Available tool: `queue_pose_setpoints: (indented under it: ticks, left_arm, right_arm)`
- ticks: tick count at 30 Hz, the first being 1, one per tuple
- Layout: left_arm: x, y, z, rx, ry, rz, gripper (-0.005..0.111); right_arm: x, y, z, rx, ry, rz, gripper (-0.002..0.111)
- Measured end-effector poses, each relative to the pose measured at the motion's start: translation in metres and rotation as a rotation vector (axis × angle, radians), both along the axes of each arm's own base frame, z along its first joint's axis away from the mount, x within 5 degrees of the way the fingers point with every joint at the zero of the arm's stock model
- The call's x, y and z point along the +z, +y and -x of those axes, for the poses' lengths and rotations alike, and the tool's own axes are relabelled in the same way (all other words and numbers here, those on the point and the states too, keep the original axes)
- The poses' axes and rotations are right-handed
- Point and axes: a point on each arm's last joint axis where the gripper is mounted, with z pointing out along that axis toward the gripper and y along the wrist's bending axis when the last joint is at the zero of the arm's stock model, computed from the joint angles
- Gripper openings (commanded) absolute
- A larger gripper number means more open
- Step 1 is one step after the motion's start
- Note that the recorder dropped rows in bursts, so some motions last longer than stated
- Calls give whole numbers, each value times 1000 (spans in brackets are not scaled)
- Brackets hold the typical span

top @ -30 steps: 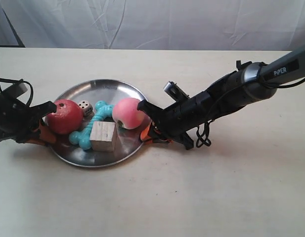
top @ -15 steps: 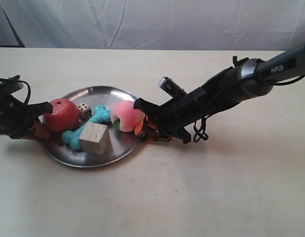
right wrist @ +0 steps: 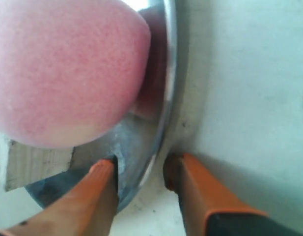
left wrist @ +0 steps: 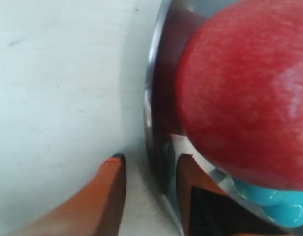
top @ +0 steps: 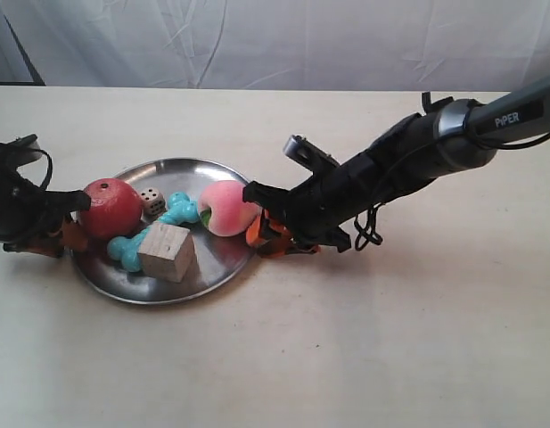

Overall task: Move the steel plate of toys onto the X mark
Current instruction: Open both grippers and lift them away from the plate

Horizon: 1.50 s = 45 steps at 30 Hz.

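The steel plate point(top: 196, 168) lies left of centre in the exterior view. It holds the red ball-like fruit point(top: 111, 207), white die point(top: 152, 201), turquoise dumbbell point(top: 132, 247), wooden cube point(top: 168, 251) and pink peach point(top: 228, 208). My left gripper point(top: 68, 234) straddles the rim point(left wrist: 150, 98) beside the red fruit point(left wrist: 239, 88), one finger inside the plate and one outside. My right gripper point(top: 261, 234) straddles the opposite rim point(right wrist: 168, 73) by the peach point(right wrist: 63, 69). In the wrist views the left gripper point(left wrist: 151, 158) and right gripper point(right wrist: 140, 166) both have the rim between their fingers. No X mark shows.
A creased white cloth point(top: 275, 36) hangs behind the table's far edge. The right arm's black cable loop point(top: 368, 236) dangles above the pale tabletop point(top: 390, 339). The cube's corner point(right wrist: 33, 162) shows below the peach in the right wrist view.
The left gripper and the plate have shifted toward the exterior view's left. The cube and dumbbell slid and turned on the plate, and the peach rolled slightly.
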Motion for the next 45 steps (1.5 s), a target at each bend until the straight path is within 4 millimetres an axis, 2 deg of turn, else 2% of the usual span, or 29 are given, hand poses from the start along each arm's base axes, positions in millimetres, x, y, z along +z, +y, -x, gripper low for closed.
queue_pose_setpoints:
  ticks: [7, 9, 11, 12, 14, 18, 22, 26, 31, 35, 38, 41, 45]
  left_arm:
    - [21, 0, 1, -5, -68, -12, 32]
    - [36, 0, 2, -7, -113, -17, 29]
    - [49, -1, 3, 5, -155, -4, 21]
    - [57, -2, 5, 2, -186, 2, 14]
    - [75, -6, 14, -11, -262, 36, 0]
    - [109, -14, 34, -40, -427, 85, 0]
    - [140, -19, 58, -58, -582, 114, 0]
    - [161, -29, 82, -75, -717, 165, 0]
    - [175, -51, 112, -197, -820, 215, 0]
    - [184, -67, 135, -316, -868, 261, 0]
    - [192, -76, 151, -399, -895, 306, 0]
    - [200, -83, 165, -464, -918, 352, 0]
    - [206, -88, 175, -505, -929, 406, 0]
  right_arm:
    - [16, -2, 0, 32, -49, 23, 40]
    - [27, -2, 3, 53, -60, 7, 29]
    - [41, -1, 5, 80, -84, -2, 5]
    - [49, -2, 7, 105, -99, -4, 0]
    - [66, -3, 16, 168, -122, -4, 0]
    - [94, -10, 36, 178, -176, 2, 0]
    - [118, -24, 62, 131, -273, 43, 0]
    - [151, -35, 98, 75, -462, 99, 0]
    - [187, -37, 153, 52, -733, 113, 0]
    - [218, -36, 201, 77, -936, 23, 0]
    - [237, -38, 230, 124, -1027, -68, 0]
    - [250, -42, 250, 168, -1078, -141, 0]
    - [258, -47, 264, 197, -1105, -193, 0]
